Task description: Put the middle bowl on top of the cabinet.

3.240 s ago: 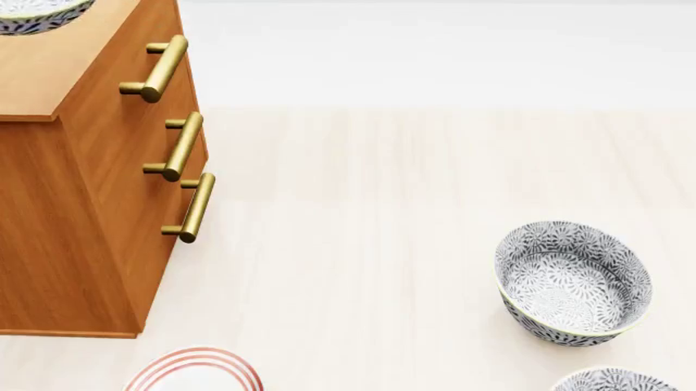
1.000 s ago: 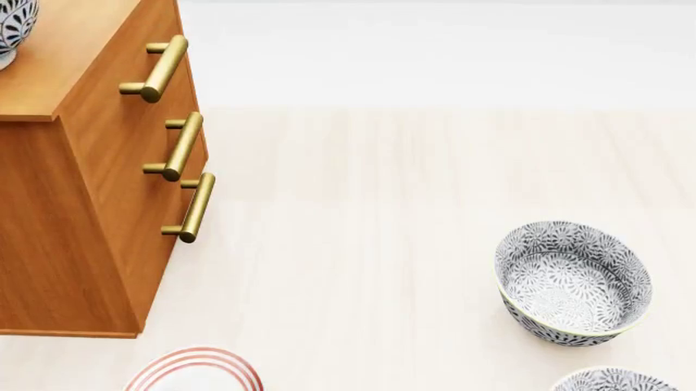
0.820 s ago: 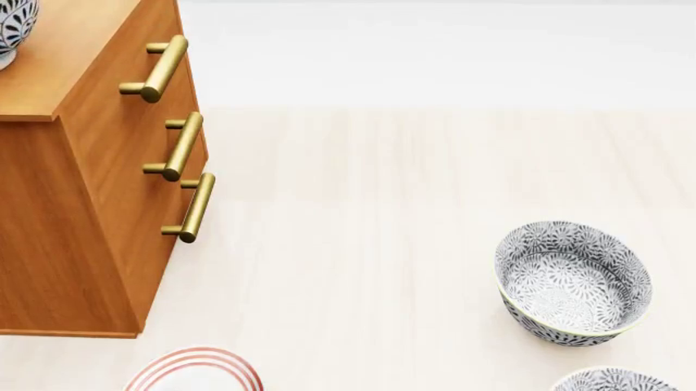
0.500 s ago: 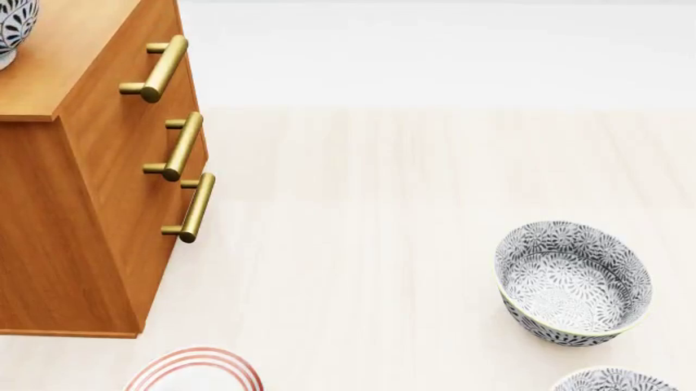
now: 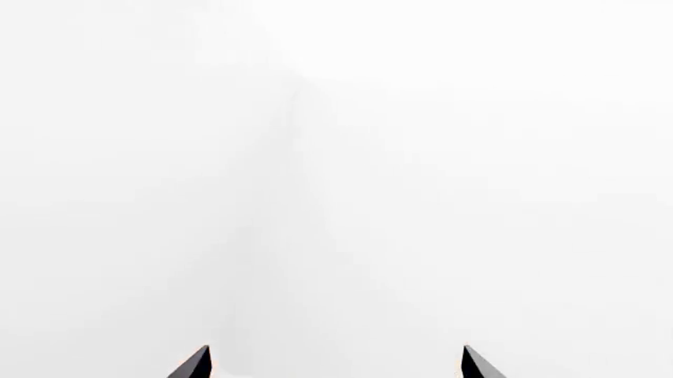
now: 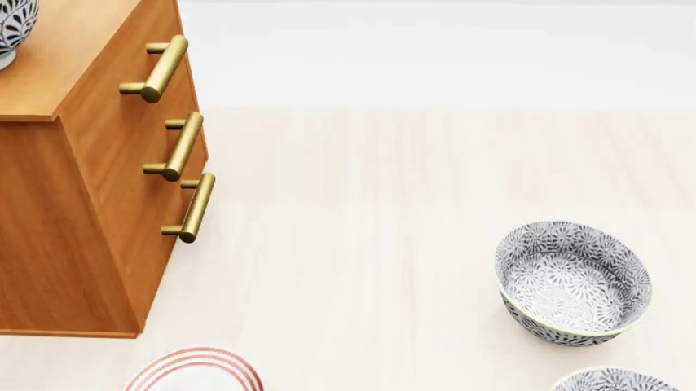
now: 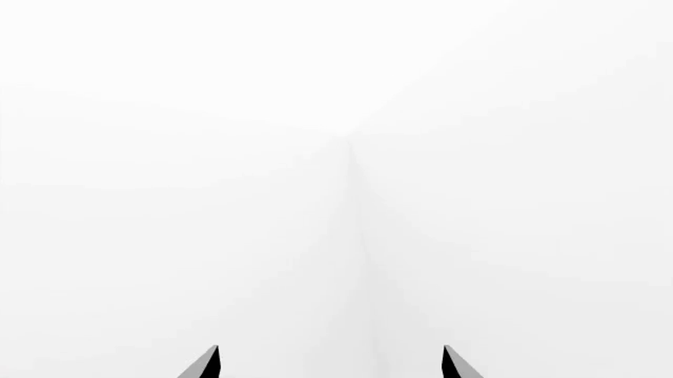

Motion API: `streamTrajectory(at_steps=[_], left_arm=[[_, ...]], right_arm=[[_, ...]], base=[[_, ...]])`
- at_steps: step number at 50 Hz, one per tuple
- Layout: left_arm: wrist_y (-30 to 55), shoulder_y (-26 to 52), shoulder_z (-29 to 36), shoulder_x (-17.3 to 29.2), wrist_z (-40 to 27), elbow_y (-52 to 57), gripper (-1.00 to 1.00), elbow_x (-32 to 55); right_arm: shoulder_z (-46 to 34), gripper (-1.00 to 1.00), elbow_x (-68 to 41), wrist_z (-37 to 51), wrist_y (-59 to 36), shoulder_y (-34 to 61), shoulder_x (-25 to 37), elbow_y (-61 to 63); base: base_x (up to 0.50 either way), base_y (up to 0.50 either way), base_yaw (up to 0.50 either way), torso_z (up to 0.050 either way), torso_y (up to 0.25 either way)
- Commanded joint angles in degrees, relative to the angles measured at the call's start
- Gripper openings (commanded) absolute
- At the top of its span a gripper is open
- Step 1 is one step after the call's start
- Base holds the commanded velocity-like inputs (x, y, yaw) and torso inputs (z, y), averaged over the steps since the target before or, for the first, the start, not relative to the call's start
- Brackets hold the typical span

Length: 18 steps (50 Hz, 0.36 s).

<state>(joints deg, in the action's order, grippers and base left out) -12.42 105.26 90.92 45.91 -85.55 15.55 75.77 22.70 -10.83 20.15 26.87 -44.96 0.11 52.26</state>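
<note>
End effectors off bowl

A pale wood-grain floor fills most of the head view, its faint boards running from 6 toward 12 o'clock. Toward 12 o'clock it meets a plain white wall along a soft, straight edge. The light is even and bright, with only faint shadows. Both wrist views show blank white, with a dim grey seam like a wall corner.
</note>
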Motion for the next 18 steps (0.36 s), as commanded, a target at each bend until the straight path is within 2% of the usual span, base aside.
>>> streamTrajectory(at_steps=[1, 8, 18], left_arm=[[-0.9, -2.5, 2.4, 1.0, 1.1, 7.5, 1.00, -9.1], [-3.7, -6.2, 3.6, 0.9, 2.0, 9.8, 1.00, -17.0], [-3.7, -10.7, 5.1, 1.4, -2.2, 14.9, 1.00, -27.7]], right_arm=[[0.1, 1.00, 0.1, -0.1, 0.0, 0.0, 0.0, 0.1], [0.2, 1.00, 0.1, -0.2, 0.2, 0.0, 0.0, 0.0], [0.7, 1.00, -0.3, -0.6, 0.1, 0.0, -0.1, 0.0]], base=[[0.00, 0.00, 0.00, 0.000, 0.000], [0.00, 0.00, 0.00, 0.000, 0.000], [0.00, 0.00, 0.00, 0.000, 0.000]])
